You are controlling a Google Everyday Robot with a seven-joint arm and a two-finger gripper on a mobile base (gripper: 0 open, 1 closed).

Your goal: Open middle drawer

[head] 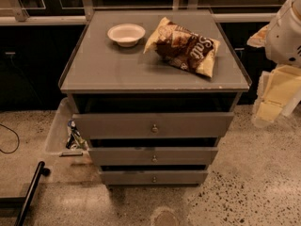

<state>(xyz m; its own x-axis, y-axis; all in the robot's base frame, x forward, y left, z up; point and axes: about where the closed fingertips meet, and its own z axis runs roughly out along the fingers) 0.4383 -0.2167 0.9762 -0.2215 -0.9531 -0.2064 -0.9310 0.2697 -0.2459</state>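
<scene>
**Middle drawer, with the gripper off to the right**

Camera view: the middle drawer (188, 155) sits between two other grey drawers in the cabinet (94, 72); its front is flat and grey, with a small round brass knob (154, 158) at the centre and a dark gap above it; the gripper (276, 95) hangs at the right edge, well apart from the drawer; it is open; a bowl (126, 34) and a chip bag (183, 46) lie on top.

Matt middle drawer (120, 156) (plastic end effector (274, 100), far right).
</scene>
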